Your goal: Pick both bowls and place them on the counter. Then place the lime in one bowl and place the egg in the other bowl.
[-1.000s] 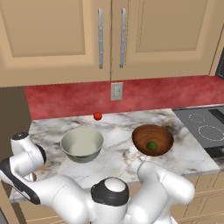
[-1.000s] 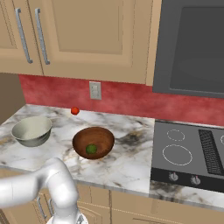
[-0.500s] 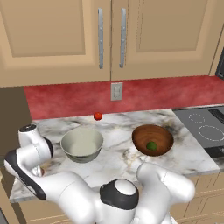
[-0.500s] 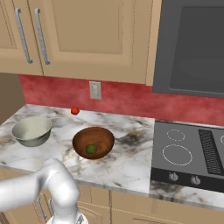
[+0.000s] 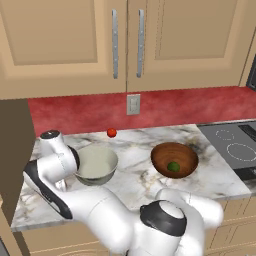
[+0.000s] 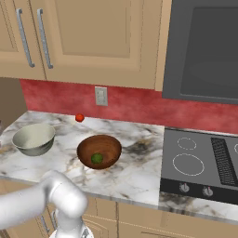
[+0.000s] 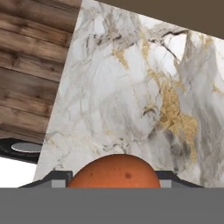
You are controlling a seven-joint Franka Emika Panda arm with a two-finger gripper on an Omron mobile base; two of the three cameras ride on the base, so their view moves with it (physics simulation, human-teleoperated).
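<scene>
Egg (image 7: 114, 171) sits right between the pincer (image 7: 114, 178) tips, maybe gripped, its long way unclear, over the bench (image 7: 131, 96)

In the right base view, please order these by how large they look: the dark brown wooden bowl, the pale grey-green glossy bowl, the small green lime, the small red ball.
The dark brown wooden bowl and the pale grey-green glossy bowl look alike; I would not rank them.
Small green lime.
Small red ball, slightly smaller, though farther away.
</scene>
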